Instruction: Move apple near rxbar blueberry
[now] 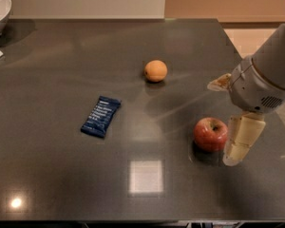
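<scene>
1. On the table (47,175), near right, the gripper (236,151) hangs just beside the apple (211,133); it is open.
2. Likely the approach step. Next: grasp the apple and carry it left to the rxbar blueberry (100,116), which lies well apart.

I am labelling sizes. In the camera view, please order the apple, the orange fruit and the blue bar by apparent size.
The rxbar blueberry and apple look alike, so they are not ranked.
Smallest: the orange fruit, though it is farther away.
The gripper hangs beside the apple.
</scene>
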